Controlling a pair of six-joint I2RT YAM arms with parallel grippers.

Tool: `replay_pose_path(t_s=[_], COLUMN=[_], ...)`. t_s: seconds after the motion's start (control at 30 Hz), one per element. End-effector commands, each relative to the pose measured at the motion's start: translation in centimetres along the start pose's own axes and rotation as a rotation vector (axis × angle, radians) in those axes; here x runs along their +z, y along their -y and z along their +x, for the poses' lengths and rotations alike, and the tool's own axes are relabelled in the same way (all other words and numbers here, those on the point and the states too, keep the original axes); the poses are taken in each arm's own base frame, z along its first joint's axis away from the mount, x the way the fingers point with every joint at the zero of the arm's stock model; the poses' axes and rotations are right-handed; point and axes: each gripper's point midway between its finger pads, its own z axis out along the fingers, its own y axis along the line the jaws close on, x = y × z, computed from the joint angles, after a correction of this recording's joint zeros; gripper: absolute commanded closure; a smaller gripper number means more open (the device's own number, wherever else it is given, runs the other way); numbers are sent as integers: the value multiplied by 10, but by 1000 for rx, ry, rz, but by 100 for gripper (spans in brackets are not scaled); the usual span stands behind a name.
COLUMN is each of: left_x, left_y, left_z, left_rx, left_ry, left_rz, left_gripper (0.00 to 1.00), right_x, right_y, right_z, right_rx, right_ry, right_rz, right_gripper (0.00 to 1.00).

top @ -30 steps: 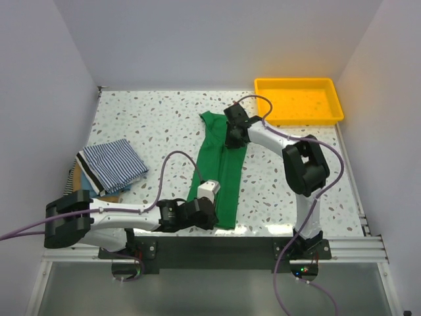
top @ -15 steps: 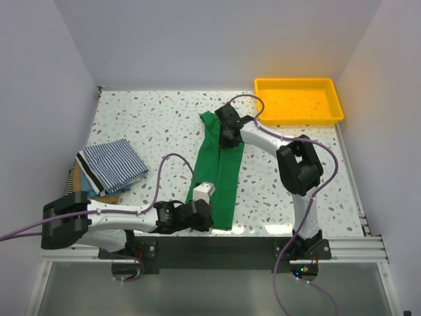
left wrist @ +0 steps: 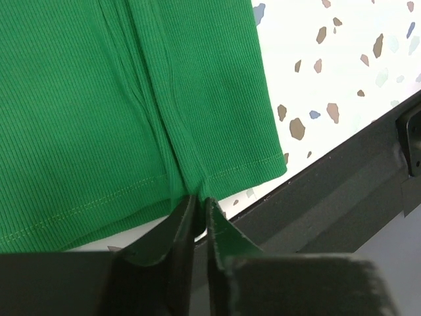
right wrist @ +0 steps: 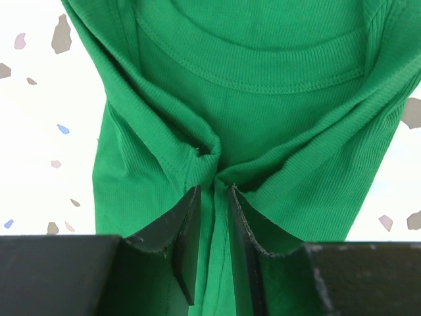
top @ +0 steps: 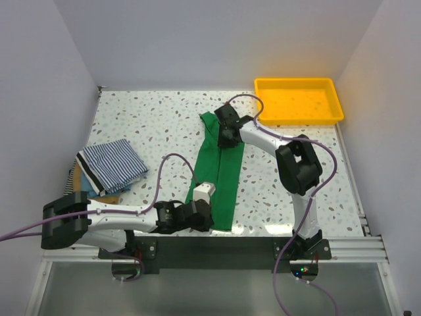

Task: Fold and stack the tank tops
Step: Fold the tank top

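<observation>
Green tank top (top: 222, 178): folded into a long strip in the middle of the speckled table (top: 151, 125), running from 12 to 6 o'clock.
Right gripper (right wrist: 214, 187): at the strip's 12 o'clock end, jaws slightly open and opening at bunched cloth below the neckline.
Left gripper (left wrist: 198, 197): at the 6 o'clock hem by the table's edge, tips nearly together. I cannot tell whether they pinch the hem.
Striped tank top (top: 112, 164): folded on top of a pile at 9 o'clock, well apart from the strip.
Yellow tray (top: 299, 121): in the 1 o'clock corner, apart from the cloth.
In the way: the left arm's purple cable (top: 172, 156) arcs just beside the strip's 9 o'clock edge.
</observation>
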Motion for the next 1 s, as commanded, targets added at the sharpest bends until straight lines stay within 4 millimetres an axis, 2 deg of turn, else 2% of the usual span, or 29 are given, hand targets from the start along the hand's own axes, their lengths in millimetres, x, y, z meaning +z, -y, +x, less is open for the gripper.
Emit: replay_pose_path(t_s=[0.0,0.07,0.1,0.2,0.23,0.27,0.33,0.37,0.4,0.47,0.5,0.53,0.57,0.6,0.63,0.67,0.7,0.77,0.8,0.83,0.87,0.9,0.93,0.97], left_x=[-7,-10,-12,-21,-28,-30,-38,-40,-41,-41,-40,-40,-39,-39,-41,-35,-34,-27,-25,-26,-11,-6,9,19], left_y=[17,22,23,33,40,41,44,42,40,24,9,5,1,-17,-16,-21,-35,-41,-53,-43,-45,-47,-41,-40], left_z=[-17,-20,-22,-33,-43,-49,-63,-72,-79,-102,-122,-135,-146,-166,-185,-193,-209,-238,-253,-279,-284,-298,-315,-322], left_rx=[-4,-4,1,14,8,7,-6,-17,-34,-84,-119,-137,-148,-168,-176,-180,-183,-192,-187,-174,-159,-139,-122,-115], left_ry=[34,40,42,68,90,110,140,166,181,215,250,271,280,316,354,355,379,419,437,503,488,513,531,521], left_rz=[38,52,57,81,99,94,86,69,58,0,-35,-42,-45,-80,-70,-85,-114,-136,-153,-101,-87,-68,-32,-18], left_gripper=[81,77,75,69,67,67,66,66,66,66,66,66,67,67,67,67,67,67,67,67,67,68,70,71], right_x=[-25,-31,-33,-39,-40,-37,-41,-39,-39,-38,-36,-30,-31,-29,-26,-21,-19,-16,-18,-19,-16,-21,-21,-19], right_y=[-18,-13,-7,14,21,38,53,68,73,86,89,93,95,97,99,100,101,107,108,108,110,110,108,111], right_z=[-37,-45,-45,-61,-64,-67,-75,-76,-79,-89,-93,-93,-103,-104,-107,-114,-117,-121,-121,-123,-117,-120,-123,-118], right_rx=[6,2,-4,15,26,46,75,95,106,126,128,125,131,126,121,121,118,113,113,122,121,128,137,138], right_ry=[108,135,133,164,165,162,178,173,177,191,197,190,208,201,198,203,202,196,194,204,198,219,241,235], right_rz=[-51,-27,0,55,61,89,103,120,120,137,141,155,156,168,182,196,208,249,254,253,254,245,235,235], right_gripper=[72,71,71,72,72,73,73,73,73,73,73,73,73,73,73,73,74,75,76,76,76,75,75,75])
